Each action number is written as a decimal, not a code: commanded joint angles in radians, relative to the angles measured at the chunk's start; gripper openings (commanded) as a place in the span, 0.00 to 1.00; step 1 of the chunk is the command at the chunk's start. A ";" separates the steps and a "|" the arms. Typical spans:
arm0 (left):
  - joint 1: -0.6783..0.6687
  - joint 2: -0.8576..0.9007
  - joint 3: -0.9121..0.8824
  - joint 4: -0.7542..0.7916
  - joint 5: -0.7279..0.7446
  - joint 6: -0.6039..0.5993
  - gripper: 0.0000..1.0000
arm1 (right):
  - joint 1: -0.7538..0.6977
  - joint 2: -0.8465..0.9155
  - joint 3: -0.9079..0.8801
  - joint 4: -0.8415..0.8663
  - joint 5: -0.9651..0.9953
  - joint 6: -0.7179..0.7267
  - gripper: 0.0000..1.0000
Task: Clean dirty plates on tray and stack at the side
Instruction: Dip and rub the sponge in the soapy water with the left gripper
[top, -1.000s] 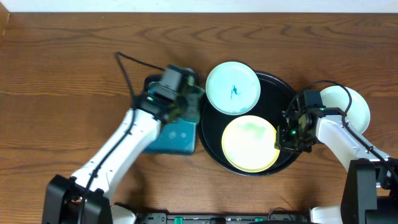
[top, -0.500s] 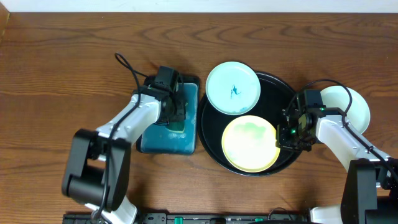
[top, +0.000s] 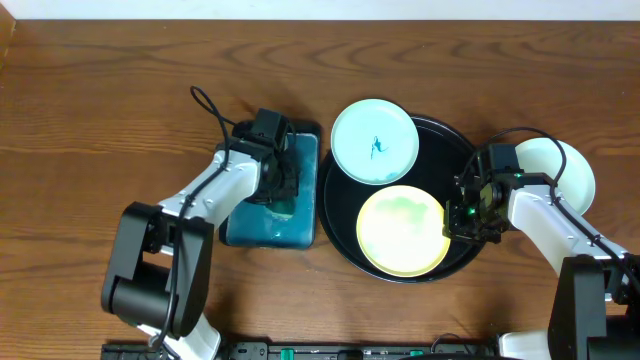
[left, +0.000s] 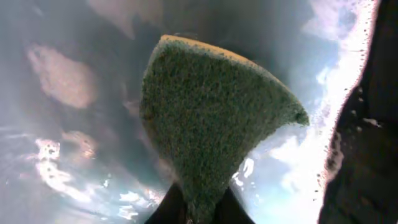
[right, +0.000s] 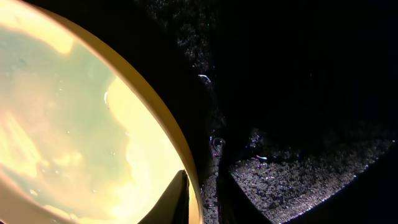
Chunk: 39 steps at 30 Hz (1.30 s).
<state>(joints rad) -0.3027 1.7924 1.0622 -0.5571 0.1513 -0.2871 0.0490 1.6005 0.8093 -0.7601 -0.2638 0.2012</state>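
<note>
Two pairs of jaws, both clamped. Left gripper (left: 199, 208): pinching the sponge (left: 211, 124), swung within the last second from beside the black tray (top: 450, 150) down into the teal sponge tray (top: 280, 232), probably re-wetting before more wiping. Right gripper (right: 202, 196): unmoved, nipping the yellow plate (right: 74, 124) by its right rim, on the tray's near half. Beyond, scribbled mint plate (top: 374, 141), uncleaned. Far right, third plate (top: 570, 165) on bare tabletop (top: 100, 100).

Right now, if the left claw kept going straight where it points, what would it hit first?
The left claw pinches a sponge that sticks out ahead, so the sponge leads. It would probably press into the wet floor of the teal tray below it; how near is hard to tell.
</note>
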 joint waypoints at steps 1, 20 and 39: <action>0.005 -0.076 0.005 -0.007 -0.018 0.006 0.08 | 0.011 -0.003 -0.001 0.001 0.005 0.001 0.14; 0.004 -0.064 -0.055 -0.039 -0.035 0.005 0.45 | 0.011 -0.003 -0.001 0.001 0.005 0.001 0.13; 0.004 -0.066 -0.188 0.071 -0.021 -0.006 0.08 | 0.011 -0.003 -0.001 -0.003 0.005 0.001 0.12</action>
<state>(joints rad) -0.3027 1.7035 0.9203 -0.4519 0.1593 -0.2913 0.0490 1.6005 0.8093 -0.7612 -0.2634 0.2012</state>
